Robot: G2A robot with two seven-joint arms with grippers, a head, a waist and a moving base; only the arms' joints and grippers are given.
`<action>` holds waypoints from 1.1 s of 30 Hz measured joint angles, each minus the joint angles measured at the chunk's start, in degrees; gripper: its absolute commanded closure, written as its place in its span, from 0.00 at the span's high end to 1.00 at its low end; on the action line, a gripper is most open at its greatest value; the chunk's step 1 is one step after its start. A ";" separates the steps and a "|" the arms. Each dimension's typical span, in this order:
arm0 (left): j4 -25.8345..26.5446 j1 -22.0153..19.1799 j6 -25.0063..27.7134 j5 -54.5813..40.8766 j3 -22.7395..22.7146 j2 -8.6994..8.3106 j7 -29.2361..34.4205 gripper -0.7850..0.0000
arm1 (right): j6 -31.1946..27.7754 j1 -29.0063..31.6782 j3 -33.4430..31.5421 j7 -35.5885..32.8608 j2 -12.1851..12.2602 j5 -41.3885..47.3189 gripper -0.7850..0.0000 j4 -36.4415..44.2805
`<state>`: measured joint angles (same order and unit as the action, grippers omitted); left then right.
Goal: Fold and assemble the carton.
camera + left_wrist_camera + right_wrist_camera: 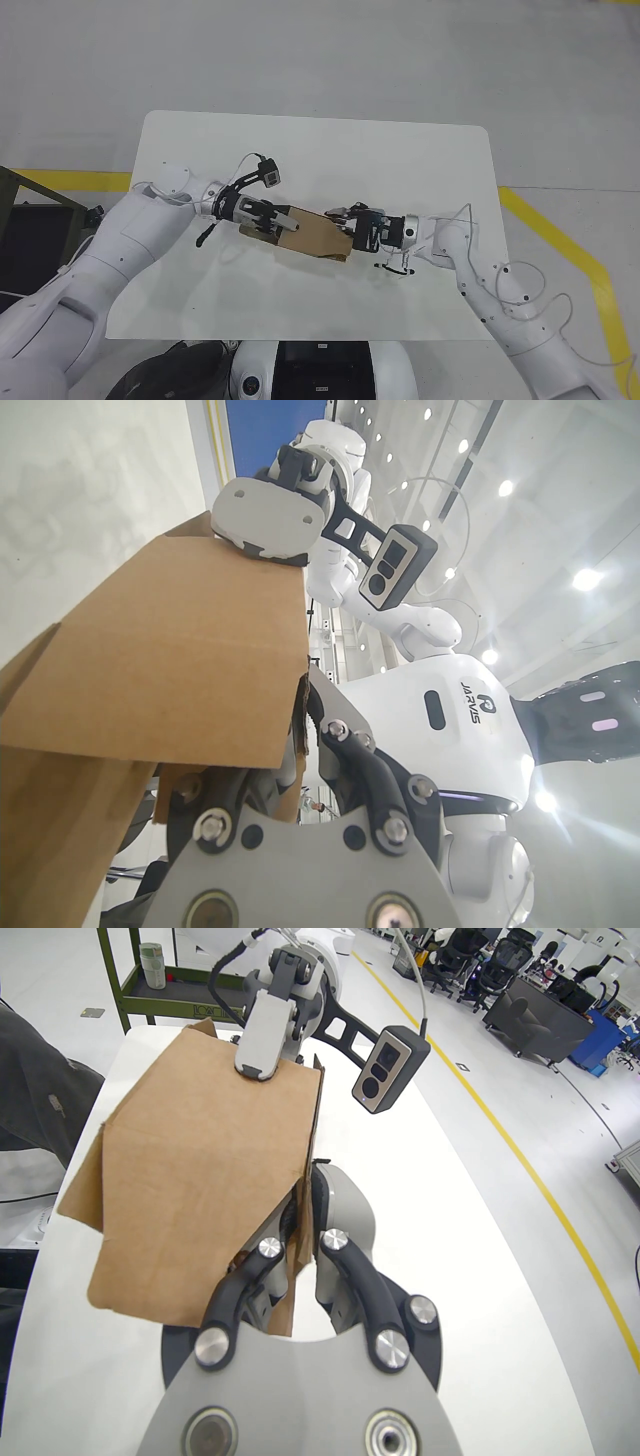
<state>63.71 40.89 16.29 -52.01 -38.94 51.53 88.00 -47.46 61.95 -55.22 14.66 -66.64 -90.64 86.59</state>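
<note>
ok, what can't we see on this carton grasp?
Inside of the carton: top view, its own upper panel covers it.
Left gripper, one finger: left wrist view, behind the cardboard.
Right gripper, one finger: right wrist view, behind a flap.

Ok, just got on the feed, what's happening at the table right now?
Both arms hold the carton between them over the white table. The left gripper is clamped on one end and the right gripper on the opposite end, each pinching a cardboard edge. The carton is not a box yet: it is opened out into a tube, with its end flaps loose. It is held clear of the tabletop.
</note>
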 measured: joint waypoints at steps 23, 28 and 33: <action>8.37 9.69 0.03 1.90 -16.38 -4.40 0.00 0.00 | -1.46 1.02 -3.48 -15.86 -0.50 34.95 1.00 -7.20; 10.34 11.18 0.03 1.76 -17.89 -4.90 0.00 0.00 | -1.10 0.28 -3.08 -20.61 -0.73 43.36 1.00 -7.66; 10.47 11.37 0.03 1.24 -18.17 -4.93 0.00 0.00 | -0.73 1.38 -3.39 -19.38 -0.76 44.95 1.00 -5.69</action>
<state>74.18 52.26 16.31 -50.77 -57.11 46.60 88.00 -48.18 63.33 -58.61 -4.72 -67.40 -45.69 80.90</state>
